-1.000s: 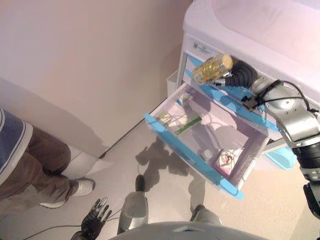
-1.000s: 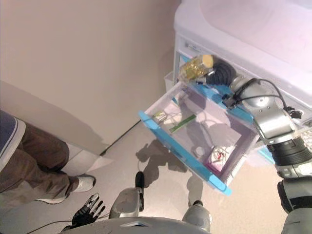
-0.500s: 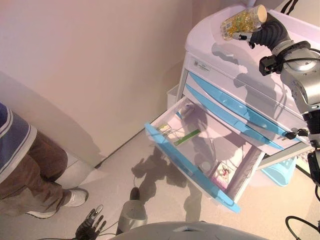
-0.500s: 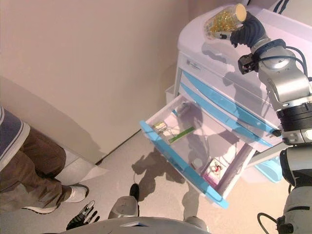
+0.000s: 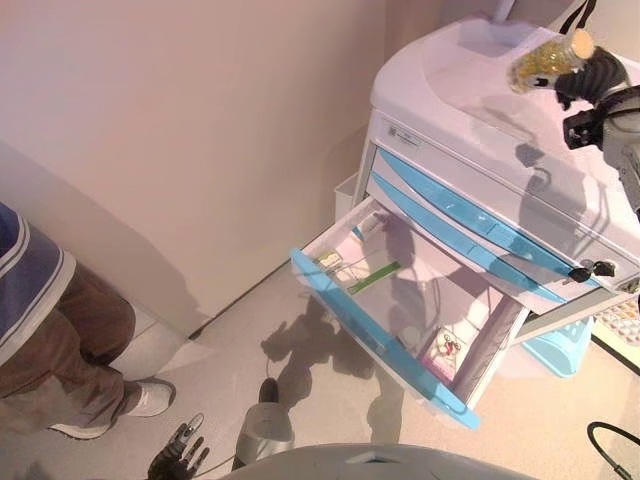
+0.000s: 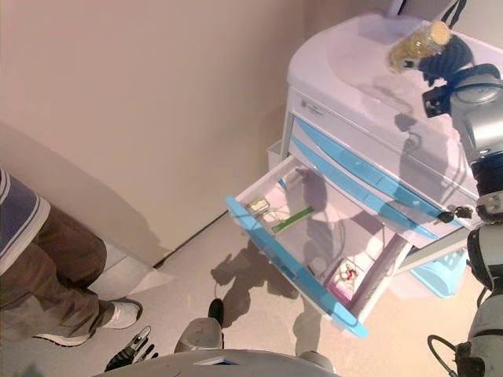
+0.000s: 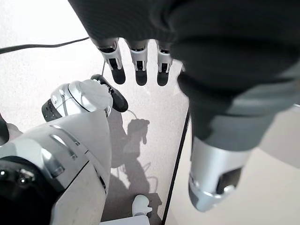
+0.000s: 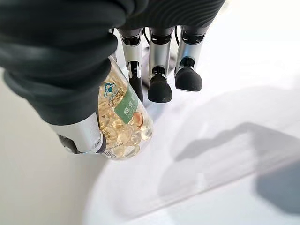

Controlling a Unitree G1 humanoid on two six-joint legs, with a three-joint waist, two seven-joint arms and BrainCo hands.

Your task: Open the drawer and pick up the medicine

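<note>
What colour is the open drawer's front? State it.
Light blue, on the open drawer; the left eye view shows it best.

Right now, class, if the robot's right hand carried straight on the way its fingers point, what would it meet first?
Most likely the wall beside the cabinet. The right hand, curled round the pill bottle, points its fingers roughly level towards that surface with nothing between, though the gap is hard to judge.

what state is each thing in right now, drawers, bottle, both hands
lower drawer: pulled open, small items inside
upper drawers: closed
medicine bottle: held above the cabinet top, cap on
right hand: shut on the medicine bottle
left hand: open, idle, low near the floor
</note>
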